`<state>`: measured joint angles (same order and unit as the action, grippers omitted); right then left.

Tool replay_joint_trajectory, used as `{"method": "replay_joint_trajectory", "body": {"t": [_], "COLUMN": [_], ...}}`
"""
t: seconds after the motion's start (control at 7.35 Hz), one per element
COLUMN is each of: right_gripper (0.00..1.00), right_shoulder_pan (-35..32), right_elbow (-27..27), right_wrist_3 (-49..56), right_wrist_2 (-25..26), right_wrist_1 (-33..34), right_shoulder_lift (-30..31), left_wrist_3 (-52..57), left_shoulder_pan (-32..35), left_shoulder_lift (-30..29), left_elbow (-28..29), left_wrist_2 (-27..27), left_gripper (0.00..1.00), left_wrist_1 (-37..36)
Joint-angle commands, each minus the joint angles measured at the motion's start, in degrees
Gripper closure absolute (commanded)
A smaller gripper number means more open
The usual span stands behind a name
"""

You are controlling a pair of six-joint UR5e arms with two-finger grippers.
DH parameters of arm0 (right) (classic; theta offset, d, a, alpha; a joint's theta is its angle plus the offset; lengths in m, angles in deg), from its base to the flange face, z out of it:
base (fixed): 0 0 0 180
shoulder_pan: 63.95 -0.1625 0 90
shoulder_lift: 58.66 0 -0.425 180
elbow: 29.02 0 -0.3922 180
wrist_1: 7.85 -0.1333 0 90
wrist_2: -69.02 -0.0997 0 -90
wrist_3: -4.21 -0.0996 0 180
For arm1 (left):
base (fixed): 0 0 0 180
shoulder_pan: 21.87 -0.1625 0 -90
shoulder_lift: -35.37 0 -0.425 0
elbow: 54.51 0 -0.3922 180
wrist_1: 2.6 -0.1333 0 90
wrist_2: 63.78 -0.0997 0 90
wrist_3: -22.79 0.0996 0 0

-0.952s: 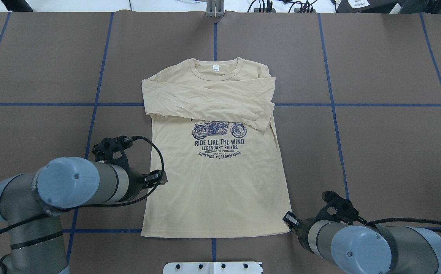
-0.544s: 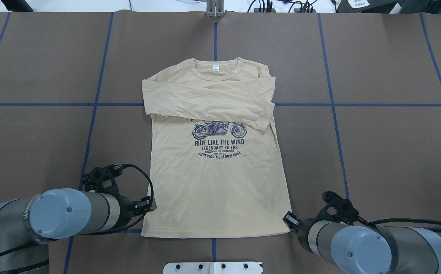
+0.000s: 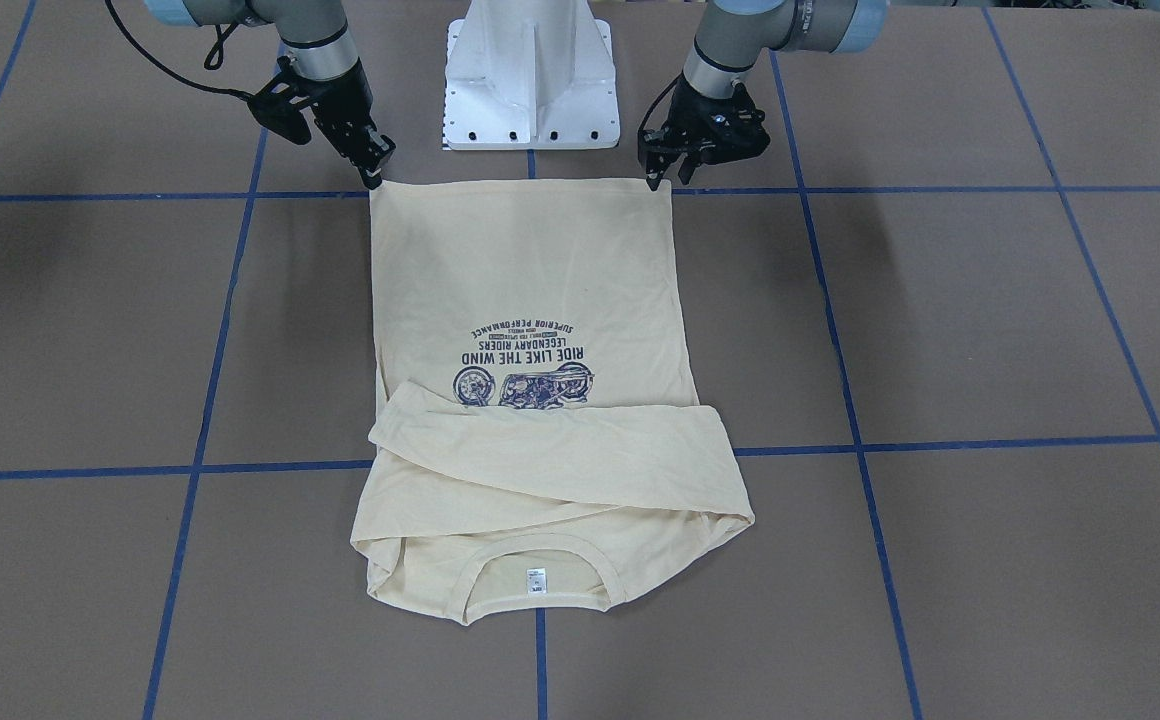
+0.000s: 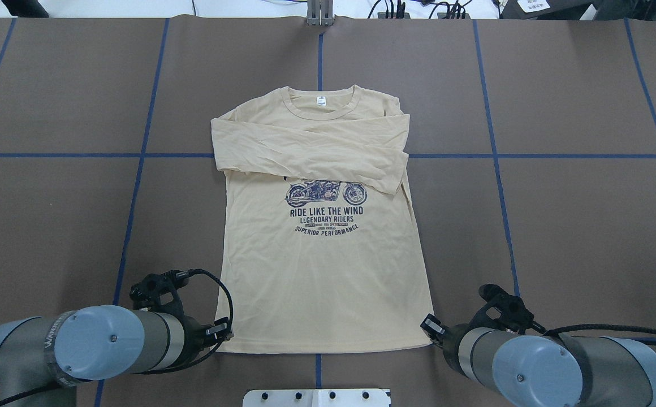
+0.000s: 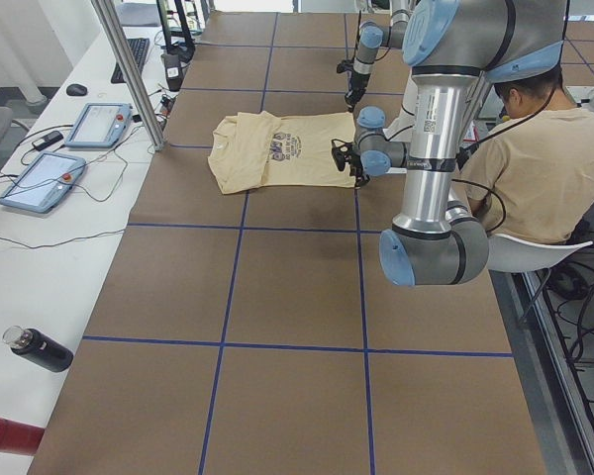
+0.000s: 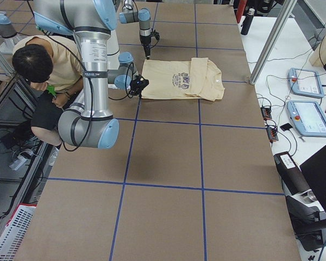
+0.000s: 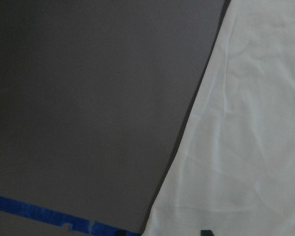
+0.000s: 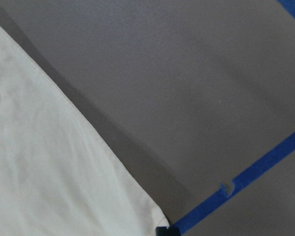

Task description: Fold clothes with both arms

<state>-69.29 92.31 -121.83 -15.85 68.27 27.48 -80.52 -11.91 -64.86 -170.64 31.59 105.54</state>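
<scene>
Overhead exterior: my left gripper [image 4: 221,330] and right gripper [image 4: 430,327] sit at the hem corners of the shirt [image 4: 328,271] by the robot-side edge of the bench [image 4: 51,226], and I cannot tell whether they are clamped; catching only one layer could skew the fold.

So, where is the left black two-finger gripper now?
In the overhead view, the left black two-finger gripper sits at lower left, at the hem corner of the pale cream-yellow long-sleeved T-shirt.

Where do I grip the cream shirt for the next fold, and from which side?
Probably grip the pale cream-yellow long-sleeved T-shirt at its two near hem corners, each from its outer side: it lies flat, sleeves crossed over the chest, with the left gripper and right gripper beside those corners.
</scene>
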Motion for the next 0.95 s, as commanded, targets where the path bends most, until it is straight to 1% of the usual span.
{"method": "replay_joint_trajectory", "body": {"t": [0.0, 0.41, 0.54, 0.68, 0.82], "right_gripper": [1.0, 1.0, 1.0, 1.0, 1.0], "right_shoulder_pan": [0.1, 0.1, 0.0, 0.1, 0.1], "right_elbow": [0.0, 0.0, 0.0, 0.0, 0.0], "right_wrist_3": [0.0, 0.0, 0.0, 0.0, 0.0], "right_wrist_2": [0.1, 0.1, 0.1, 0.1, 0.1], "right_wrist_1": [0.0, 0.0, 0.0, 0.0, 0.0], "right_shoulder_lift": [0.0, 0.0, 0.0, 0.0, 0.0], "left_wrist_3": [-0.1, 0.0, 0.0, 0.0, 0.0], "left_shoulder_pan": [-0.5, -0.6, -0.6, -0.6, -0.6], "left_shoulder_lift": [-0.1, -0.7, -0.8, -0.7, -0.7], "left_elbow": [0.8, 1.6, 1.6, 1.6, 1.7], "left_wrist_2": [0.1, 0.1, 0.2, 0.2, 0.2], "left_gripper": [0.43, 0.46, 0.51, 0.58, 0.69], "left_wrist_1": [0.0, 0.0, 0.0, 0.0, 0.0]}}
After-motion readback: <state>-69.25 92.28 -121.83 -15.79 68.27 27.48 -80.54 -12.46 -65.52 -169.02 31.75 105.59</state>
